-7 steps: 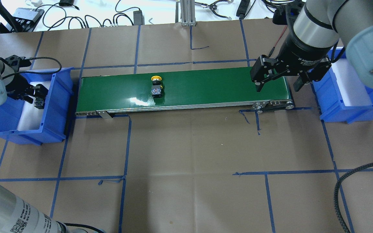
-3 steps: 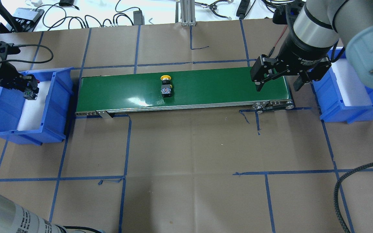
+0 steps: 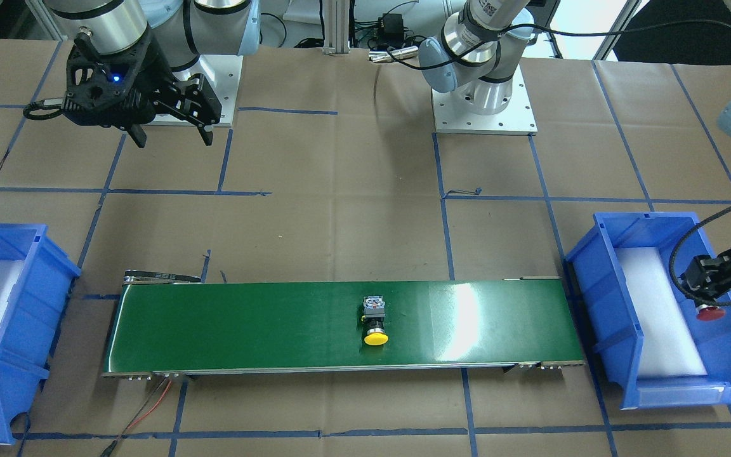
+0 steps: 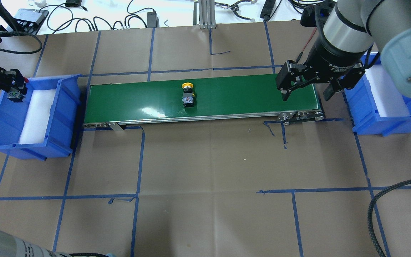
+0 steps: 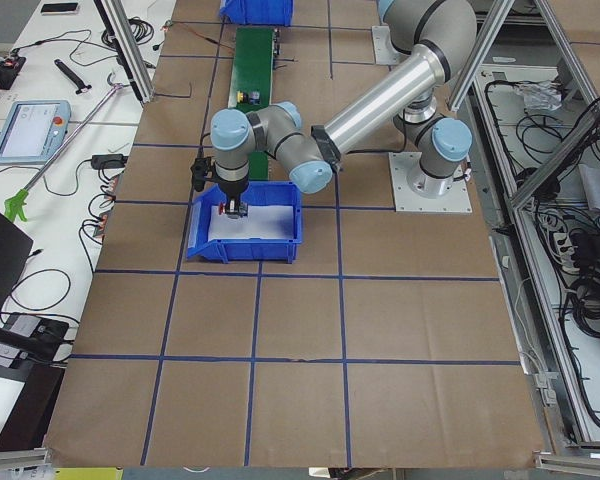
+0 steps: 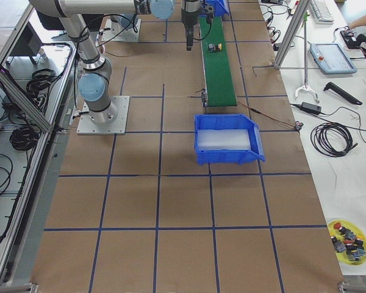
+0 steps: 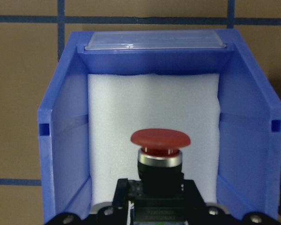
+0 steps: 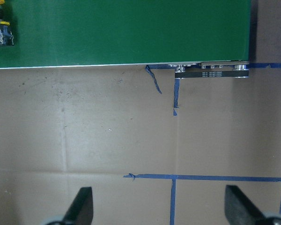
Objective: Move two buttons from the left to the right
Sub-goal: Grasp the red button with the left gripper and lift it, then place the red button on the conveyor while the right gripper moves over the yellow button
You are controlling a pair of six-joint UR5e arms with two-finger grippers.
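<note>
The left gripper (image 3: 714, 279) is clamped on the black body of the red button (image 7: 160, 154), whose cap juts past the fingertips towards the white foam lining the left blue bin (image 4: 68, 103). The gripper hangs above the bin's middle. The green conveyor belt (image 4: 234, 96) starts just right of that bin, so the carry probably runs rightwards over the bin wall. The yellow button (image 4: 187, 94) lies on its side about mid-belt, its long axis across the belt and its cap towards the far edge. The right gripper (image 4: 306, 93) hovers over the bare table on the near side of the belt with its jaws spread wide and empty. The yellow button is well to its left, and the right arm is the nearer one. The right blue bin (image 4: 366, 117) sits just beyond.
</note>
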